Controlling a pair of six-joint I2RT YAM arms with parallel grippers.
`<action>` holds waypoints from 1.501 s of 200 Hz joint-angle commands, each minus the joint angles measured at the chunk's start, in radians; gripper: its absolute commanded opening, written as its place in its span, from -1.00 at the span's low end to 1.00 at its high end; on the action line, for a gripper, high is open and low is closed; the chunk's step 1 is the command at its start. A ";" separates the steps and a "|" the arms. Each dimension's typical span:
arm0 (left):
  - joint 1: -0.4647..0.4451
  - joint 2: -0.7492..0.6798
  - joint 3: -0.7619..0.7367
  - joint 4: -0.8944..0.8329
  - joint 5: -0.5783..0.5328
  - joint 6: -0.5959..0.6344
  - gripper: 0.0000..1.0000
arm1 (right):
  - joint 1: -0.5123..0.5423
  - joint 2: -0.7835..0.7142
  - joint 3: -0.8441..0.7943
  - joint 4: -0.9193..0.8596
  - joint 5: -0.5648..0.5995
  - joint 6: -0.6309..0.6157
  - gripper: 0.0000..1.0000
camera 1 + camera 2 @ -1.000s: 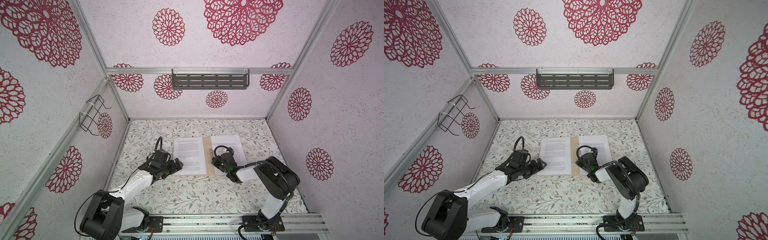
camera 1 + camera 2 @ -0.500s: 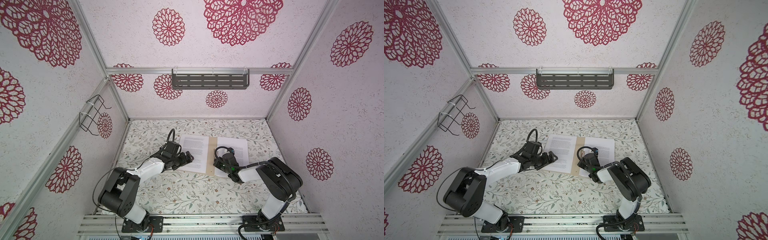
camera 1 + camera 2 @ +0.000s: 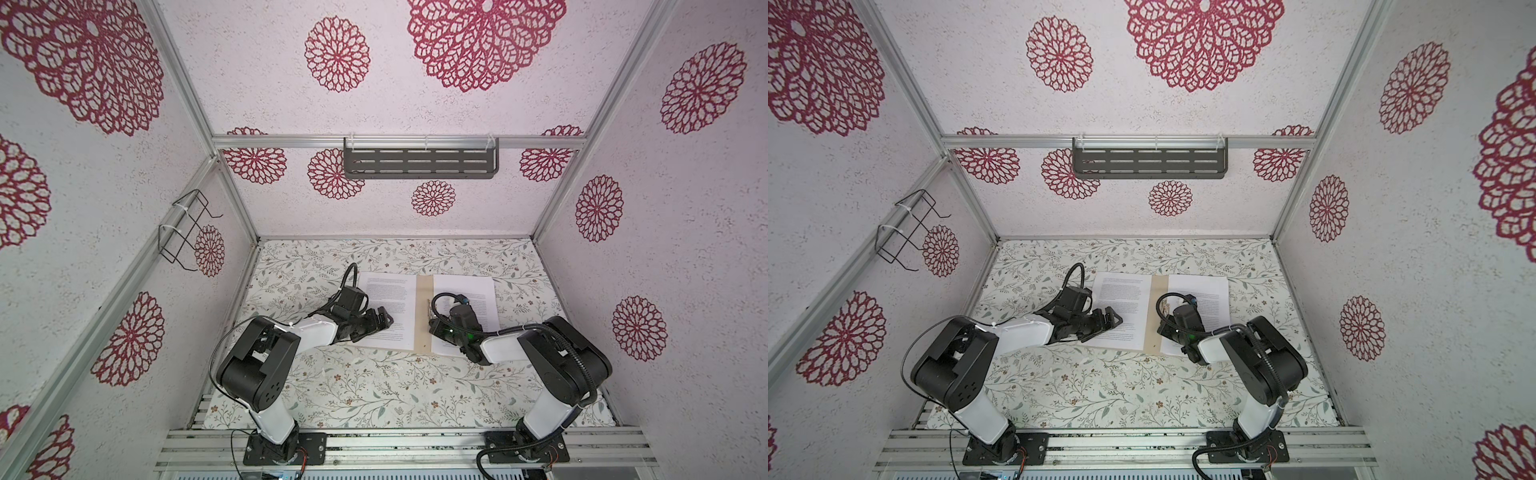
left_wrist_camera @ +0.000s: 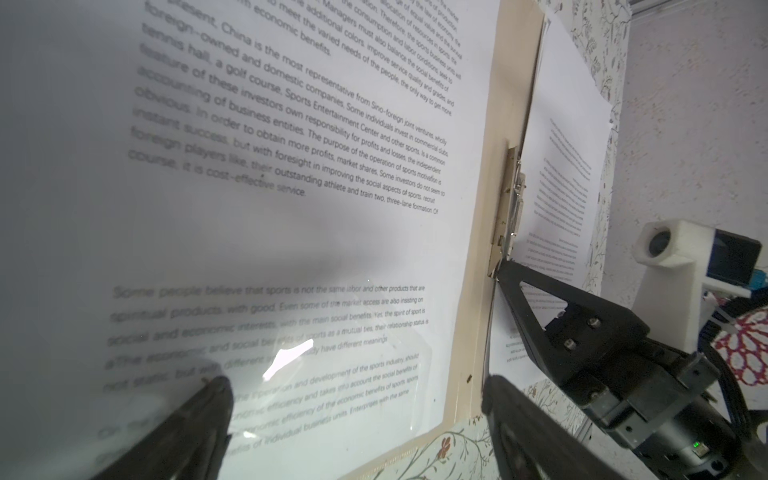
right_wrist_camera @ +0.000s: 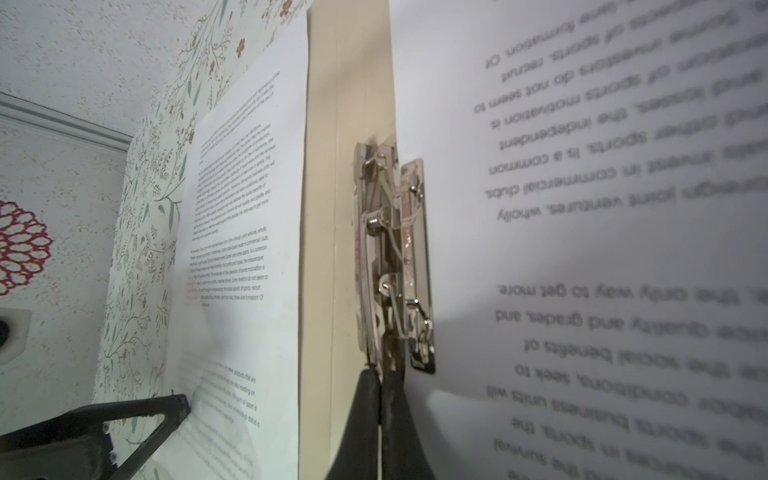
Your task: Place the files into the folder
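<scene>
Floral-printed tabletop [image 3: 374,386] carries the tan cardboard folder [image 3: 424,291], lying open and flat mid-table, spine running front to back. White printed files [image 3: 390,299] cover both leaves, long edges along the spine. My left claw [image 3: 380,320] hangs spread over the left sheet; my right claw [image 5: 380,399] is pressed together, tips against the shiny metal clip [image 5: 390,257].

Left gripper [image 4: 355,380] spread wide, right gripper [image 5: 381,375] closed
</scene>
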 commanded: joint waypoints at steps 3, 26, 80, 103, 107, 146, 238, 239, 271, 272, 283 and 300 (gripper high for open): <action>-0.019 0.036 -0.054 -0.004 0.002 -0.016 0.95 | 0.021 0.029 -0.025 -0.247 -0.137 -0.039 -1.00; -0.021 0.028 -0.068 0.004 -0.003 -0.024 0.95 | 0.020 0.006 -0.002 -0.253 -0.168 -0.040 -1.00; -0.019 -0.009 -0.072 -0.018 -0.010 -0.024 0.95 | 0.020 -0.019 0.031 -0.302 -0.174 -0.041 -0.98; -0.014 -0.020 -0.070 -0.028 -0.009 -0.025 0.95 | 0.020 -0.040 0.033 -0.308 -0.185 -0.047 -0.88; -0.010 -0.021 -0.070 -0.031 -0.010 -0.025 0.95 | 0.021 -0.044 0.034 -0.309 -0.190 -0.048 -0.85; 0.022 -0.057 -0.075 -0.042 0.014 -0.028 0.95 | 0.022 -0.112 0.060 -0.433 -0.154 -0.062 -0.40; 0.171 -0.301 -0.024 -0.188 0.125 0.057 0.95 | -0.167 -0.461 0.097 -0.712 -0.001 -0.291 0.46; 0.174 -0.302 -0.023 -0.196 0.122 0.062 0.95 | -0.175 -0.463 0.095 -0.714 -0.001 -0.293 0.47; 0.270 -0.281 0.072 -0.374 0.090 0.192 0.95 | -0.400 -0.504 0.017 -0.686 -0.072 -0.299 0.52; 0.272 -0.277 0.074 -0.379 0.090 0.195 0.95 | -0.406 -0.504 0.014 -0.683 -0.075 -0.298 0.52; 0.290 -0.237 0.117 -0.419 0.087 0.234 0.95 | -0.467 -0.510 -0.011 -0.649 -0.098 -0.291 0.50; 0.304 -0.145 0.199 -0.496 0.101 0.286 0.95 | -0.532 -0.502 -0.031 -0.613 -0.119 -0.289 0.50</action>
